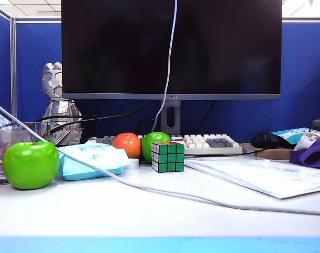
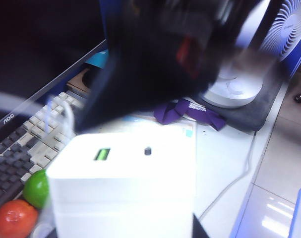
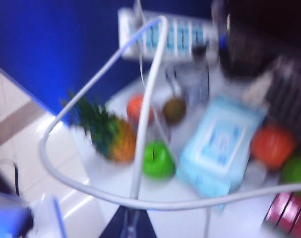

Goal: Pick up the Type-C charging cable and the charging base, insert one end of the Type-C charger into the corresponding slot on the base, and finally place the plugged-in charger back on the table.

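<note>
Charging base (image 2: 123,186) held in left pincer, ports up; right pincer pressed together, cable (image 3: 140,148) looping out of it, above worktop (image 1: 149,221).

Two green apples (image 1: 30,164), one tomato (image 1: 127,144), one Rubik's cube (image 1: 167,156), one keyboard (image 1: 212,143).

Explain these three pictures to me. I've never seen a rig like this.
This is a robot with two arms, each ending in a two-finger gripper. The wide picture comes from a fixed camera facing the table, which holds a monitor, keyboard, green apple, Rubik's cube and wipes pack. Neither arm shows there. The other two pictures come from wrist cameras. The left gripper appears to hold the charging base, ports facing its camera. The right gripper, shut and blurred, seems to pinch the looping Type-C charging cable.
</note>
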